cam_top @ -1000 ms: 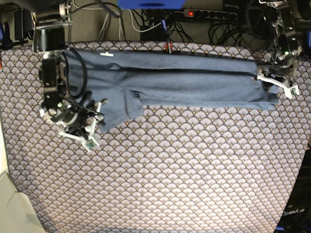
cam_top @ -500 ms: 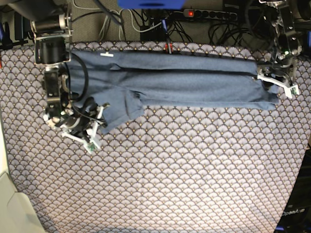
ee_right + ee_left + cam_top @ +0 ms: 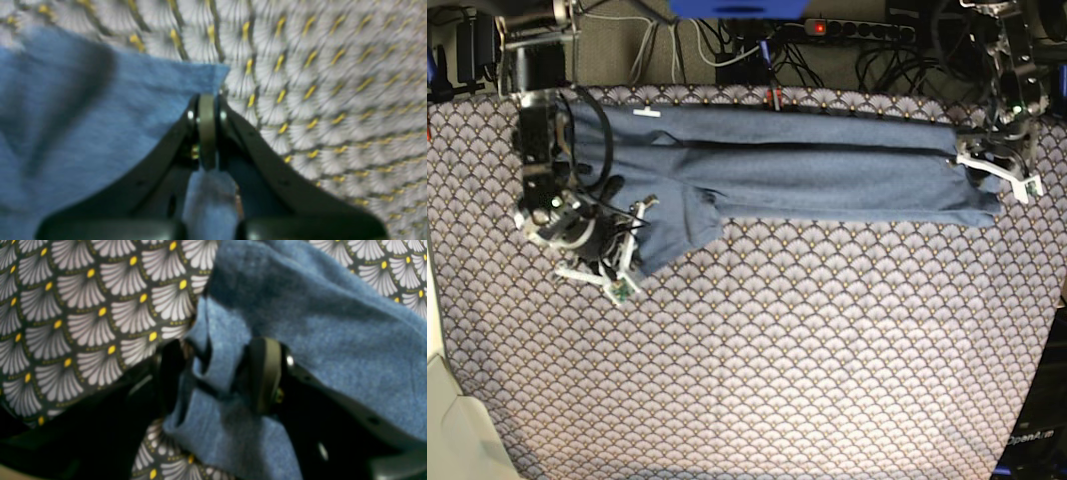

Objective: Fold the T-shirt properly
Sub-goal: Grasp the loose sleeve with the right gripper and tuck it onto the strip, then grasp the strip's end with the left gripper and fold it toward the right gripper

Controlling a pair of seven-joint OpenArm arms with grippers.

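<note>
Across the scalloped tablecloth (image 3: pixel 807 340), the right gripper's jaws pinch and the left's part-open jaws straddle the heathered, long-folded T-shirt (image 3: pixel 827 170) at opposite ends.

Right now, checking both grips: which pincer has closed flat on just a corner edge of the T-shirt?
The right pincer: shut tight at the T-shirt's sleeve corner. The left pincer sits part open around a thick bunched fold instead.

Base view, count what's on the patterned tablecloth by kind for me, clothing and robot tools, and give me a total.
T-shirt: 1, blue, folded into a long band across the far side of the tablecloth.
Robot tools: 2, the right tool at the sleeve end and the left tool at the other end, only the right one shut on the fabric.
Total: 3
</note>
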